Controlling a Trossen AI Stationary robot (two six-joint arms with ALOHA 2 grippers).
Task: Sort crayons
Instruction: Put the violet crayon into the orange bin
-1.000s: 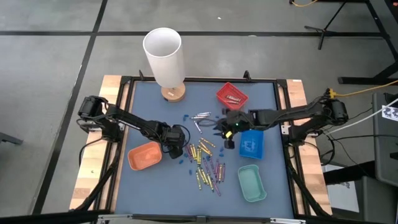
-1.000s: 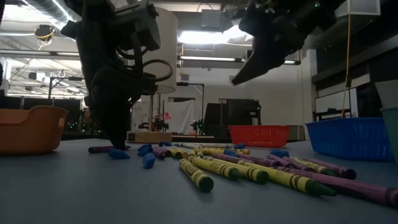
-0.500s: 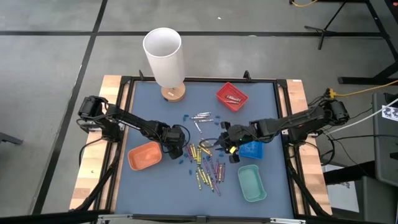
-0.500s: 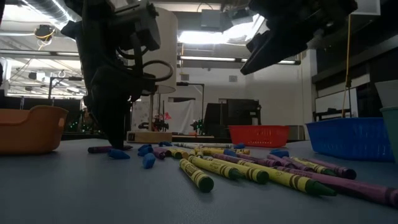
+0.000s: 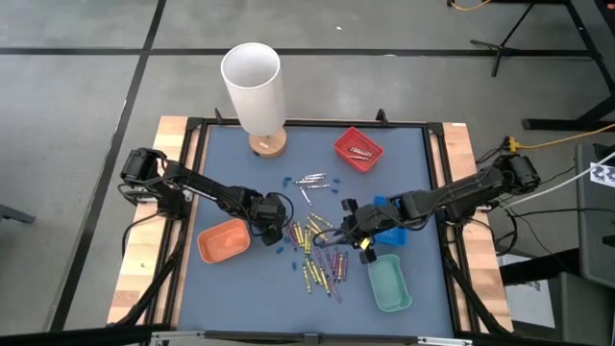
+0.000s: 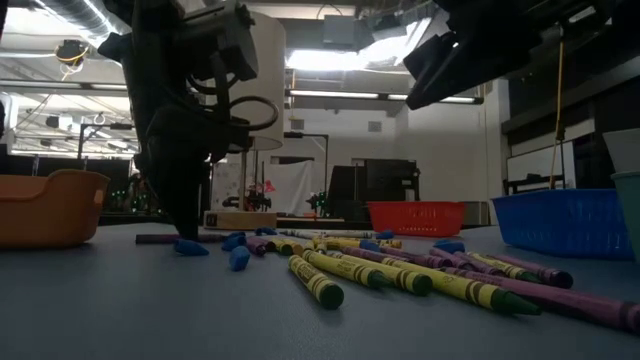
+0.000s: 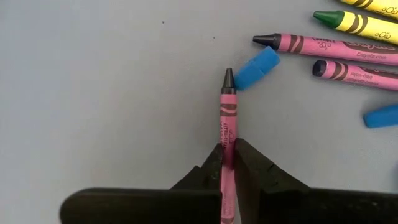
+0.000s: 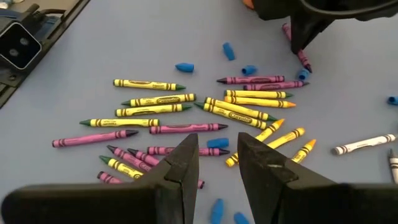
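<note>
Many crayons [image 5: 317, 252] in yellow, gold-orange and purple-pink lie loose on the blue-grey table, with a few silver-grey ones [image 5: 309, 180] farther back. My left gripper [image 7: 228, 163] stands at the pile's left edge [image 5: 279, 224], pointing steeply down and shut on a pink crayon [image 7: 227, 118]. My right gripper [image 8: 217, 158] hangs open above the pile's right side [image 5: 348, 223] and touches nothing. Small blue bits [image 7: 256, 66] lie scattered among the crayons. My left gripper pinches the pink crayon's two long sides [image 7: 227, 144] between its two fingers, behind the middle of the stick. The fingers come from above, slanting down. The crayon lies flat on the table [image 6: 160, 239], its dark tip [image 7: 228, 79] pointing away; its rear end sticks out behind the fingers.
Four small trays ring the pile: orange [image 5: 224, 240] at the left, red [image 5: 358, 149] at the far right, blue [image 5: 392, 229] and green [image 5: 389, 282] at the right. A tall white cylinder [image 5: 254, 85] on a wooden base stands at the far edge.
My right gripper has swung toward the table's near edge, from beside the blue tray's far end to above the crayon pile. The pink crayon under my left gripper has turned a little on the table.
</note>
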